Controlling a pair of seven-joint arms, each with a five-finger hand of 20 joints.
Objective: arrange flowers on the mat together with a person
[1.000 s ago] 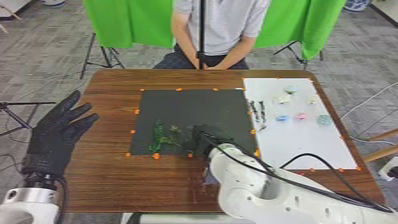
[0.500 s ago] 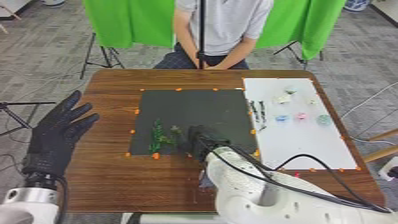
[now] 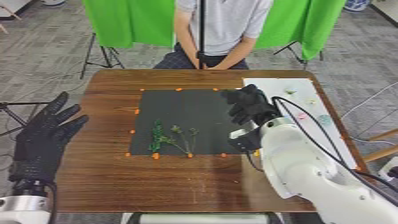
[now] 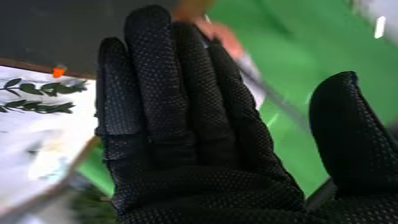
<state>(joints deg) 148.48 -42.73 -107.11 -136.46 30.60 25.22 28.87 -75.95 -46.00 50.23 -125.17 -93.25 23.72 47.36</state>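
Dark mat (image 3: 178,107) on brown table (image 3: 178,187), green cloth (image 3: 133,25) beyond

We see green sprigs (image 3: 157,134), a pink flower (image 3: 302,116), a charcoal mat (image 3: 187,107). Our sheet (image 3: 271,82) is white, our worktop (image 3: 107,185) brown.

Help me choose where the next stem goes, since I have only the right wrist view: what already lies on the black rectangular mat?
Observer: A green leafy stem lies on the near left part of the black mat, with a thinner green sprig just to its right.
Operator: Where is my left hand?
Observer: The black-gloved left hand is by the left edge of the brown wooden table, off the mat, fingers straight.
Operator: Which blooms lie on the white rectangular sheet?
Observer: Among others, a small pink flower, with a mint-green flower to its right.
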